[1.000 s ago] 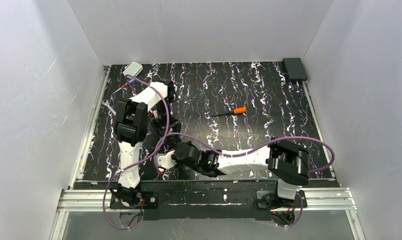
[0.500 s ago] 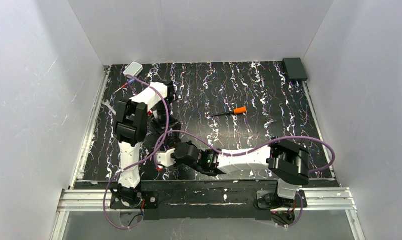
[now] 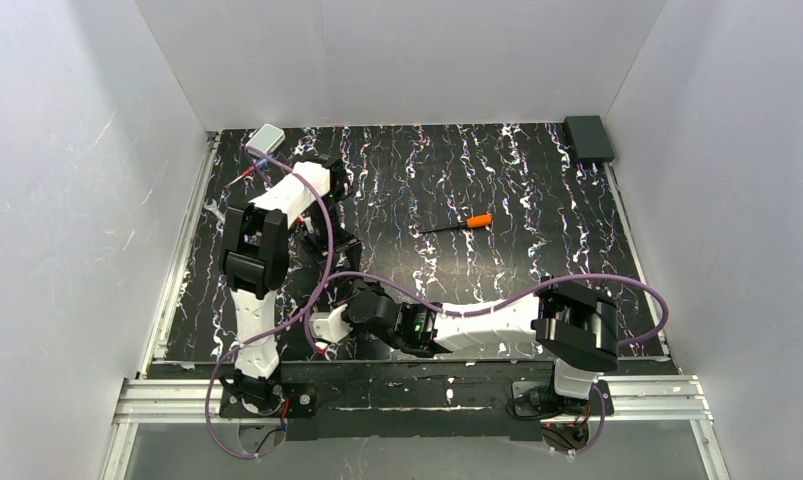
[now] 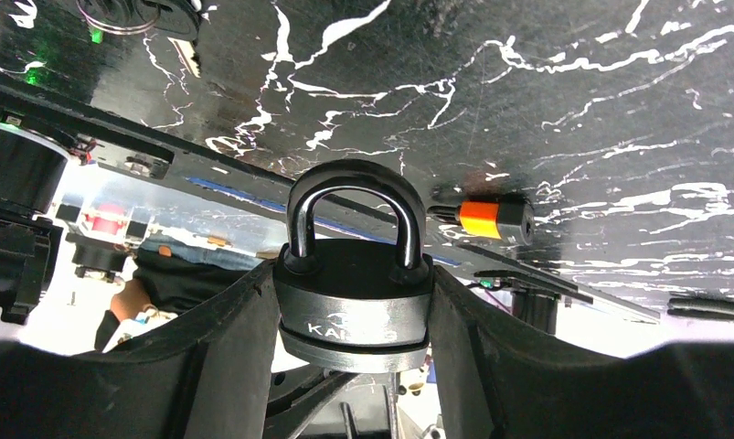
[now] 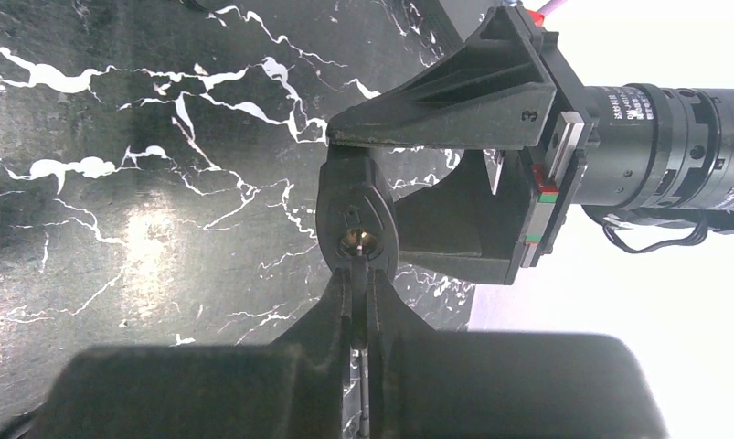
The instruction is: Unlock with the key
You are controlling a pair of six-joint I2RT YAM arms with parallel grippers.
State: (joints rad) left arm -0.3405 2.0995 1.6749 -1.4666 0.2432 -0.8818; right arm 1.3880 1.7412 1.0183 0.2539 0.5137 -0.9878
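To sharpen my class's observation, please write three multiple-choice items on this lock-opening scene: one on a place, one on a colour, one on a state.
1. Where is the padlock?
A. in the left claw
B. hanging on a hook
C. inside a drawer

2. The screwdriver has a handle coloured:
A. blue
B. orange
C. green

3. The padlock's shackle is:
A. closed
B. swung open
C. removed

Answers:
1 A, the claw's fingers press on both sides of its body.
2 B, the handle shows bright orange in the top view.
3 A, both legs of the shackle sit in the body.
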